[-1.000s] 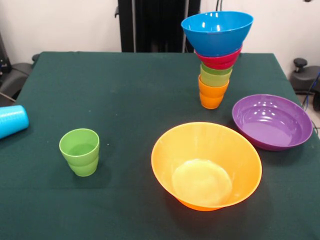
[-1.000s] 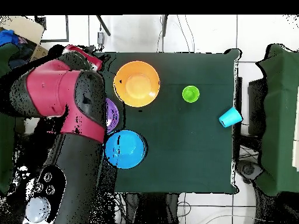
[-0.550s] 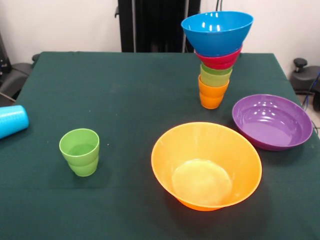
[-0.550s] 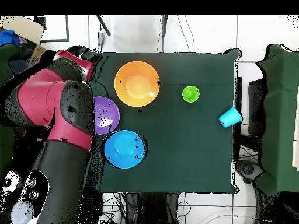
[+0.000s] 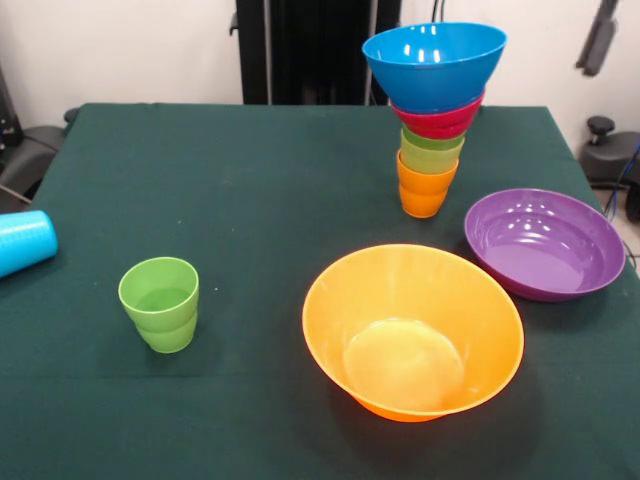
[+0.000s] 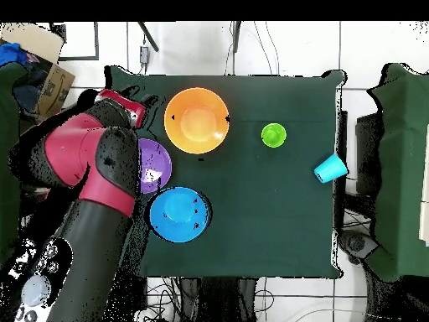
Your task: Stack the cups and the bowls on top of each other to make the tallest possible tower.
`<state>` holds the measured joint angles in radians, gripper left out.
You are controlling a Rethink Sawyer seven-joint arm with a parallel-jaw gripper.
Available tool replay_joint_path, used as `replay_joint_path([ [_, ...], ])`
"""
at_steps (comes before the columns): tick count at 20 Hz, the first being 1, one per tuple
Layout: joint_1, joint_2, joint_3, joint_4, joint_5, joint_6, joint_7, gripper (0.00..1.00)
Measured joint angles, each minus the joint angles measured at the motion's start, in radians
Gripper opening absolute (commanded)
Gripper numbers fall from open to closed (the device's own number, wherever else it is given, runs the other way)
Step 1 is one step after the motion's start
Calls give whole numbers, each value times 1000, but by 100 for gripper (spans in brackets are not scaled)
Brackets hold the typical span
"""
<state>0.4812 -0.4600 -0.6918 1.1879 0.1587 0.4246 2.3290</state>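
Observation:
The tower (image 5: 430, 125) stands at the table's far right: an orange cup (image 5: 424, 190) lowest, a green cup (image 5: 431, 150), a red bowl (image 5: 437, 118) and a blue bowl (image 5: 434, 60) on top. From above the tower shows as the blue bowl (image 6: 179, 214). Alone at the near left stands a green stepped cup (image 5: 159, 303) (image 6: 273, 134). A light blue cup (image 5: 22, 240) (image 6: 330, 168) lies on its side at the left edge. The large orange bowl (image 5: 412, 330) (image 6: 196, 120) and the purple bowl (image 5: 545, 243) (image 6: 157, 163) sit upright and empty. A dark piece of the gripper (image 5: 598, 35) hangs at the top right, off the table.
The red and black arm (image 6: 92, 176) reaches over the table's edge in the overhead view and covers part of the purple bowl. A cardboard box (image 6: 52, 80) sits on the floor beyond that edge. Black equipment (image 5: 605, 150) stands beside the table's far right corner.
The arm has come down a little at the purple bowl's side of the table. A dark piece of it has come into the front view's top right. Cups and bowls have not moved.

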Motion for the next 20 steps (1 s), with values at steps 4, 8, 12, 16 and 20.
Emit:
replay_joint_path([
  [4, 8, 38, -12, 14, 0, 0, 0, 100],
  [8, 15, 67, -15, 34, 0, -14, 0, 100],
  [12, 20, 90, -17, 53, 1, -51, 0, 100],
  [16, 21, 104, -19, 67, 2, -73, 0, 100],
  [20, 22, 110, -20, 79, 8, -84, 0, 100],
])
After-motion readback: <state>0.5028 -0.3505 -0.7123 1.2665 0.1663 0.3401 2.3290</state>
